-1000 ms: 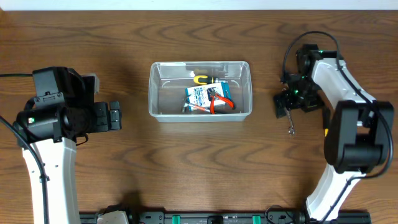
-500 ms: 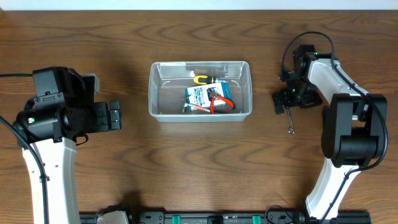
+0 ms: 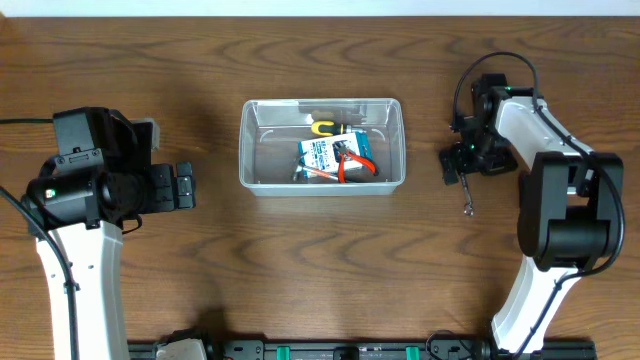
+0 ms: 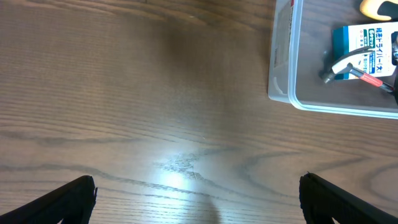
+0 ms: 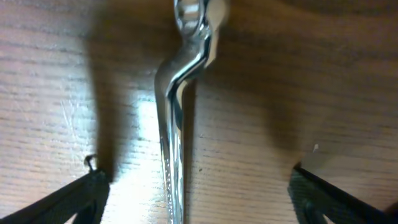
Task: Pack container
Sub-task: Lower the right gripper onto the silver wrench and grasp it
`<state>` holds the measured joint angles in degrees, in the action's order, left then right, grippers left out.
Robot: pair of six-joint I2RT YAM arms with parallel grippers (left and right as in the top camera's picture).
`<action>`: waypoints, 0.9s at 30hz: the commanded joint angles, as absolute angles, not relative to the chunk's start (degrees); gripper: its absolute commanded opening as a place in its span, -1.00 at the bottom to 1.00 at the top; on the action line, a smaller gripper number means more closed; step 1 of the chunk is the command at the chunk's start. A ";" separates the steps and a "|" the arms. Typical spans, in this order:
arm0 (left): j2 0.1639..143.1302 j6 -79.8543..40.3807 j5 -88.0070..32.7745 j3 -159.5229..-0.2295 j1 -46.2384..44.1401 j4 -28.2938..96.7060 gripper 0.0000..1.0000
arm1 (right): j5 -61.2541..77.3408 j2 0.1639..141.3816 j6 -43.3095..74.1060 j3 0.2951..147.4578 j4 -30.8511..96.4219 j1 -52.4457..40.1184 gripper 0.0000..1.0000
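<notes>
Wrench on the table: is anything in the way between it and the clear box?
Nothing visible. Only wooden table lies between the wrench and the container. The right pincer is open above the wrench, with nothing between them.

Clear container [image 3: 323, 145] (tools inside) upright, mid-table, lidless.

Robotics lab bench, seen from above. A dark wood-grain counter [image 3: 320, 270] carries a clear plastic container [image 3: 243, 150] holding hand tools [image 3: 340, 158]. The white-and-black left arm [image 3: 75, 235] stands left of the container, the matching right arm [image 3: 560, 200] to its right, near a steel wrench [image 5: 171, 155]. Below the container, a black mounting rail [image 3: 310, 351] with green clips [image 3: 283, 352] edges the counter.
</notes>
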<state>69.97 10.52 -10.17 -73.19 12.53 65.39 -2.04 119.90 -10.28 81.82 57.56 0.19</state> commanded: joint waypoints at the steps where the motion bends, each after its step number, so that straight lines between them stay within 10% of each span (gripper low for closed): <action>1: 69.87 10.44 -10.50 -72.75 12.40 65.47 0.96 | -4.47 121.91 -9.45 78.56 57.12 -0.08 0.69; 27: 69.89 10.41 -10.50 -72.75 12.40 65.49 0.96 | -4.05 121.91 -8.60 78.52 56.51 -0.08 -0.57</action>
<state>69.97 10.52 -10.17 -73.19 12.53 65.41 -1.89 119.28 -9.19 80.82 57.36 0.03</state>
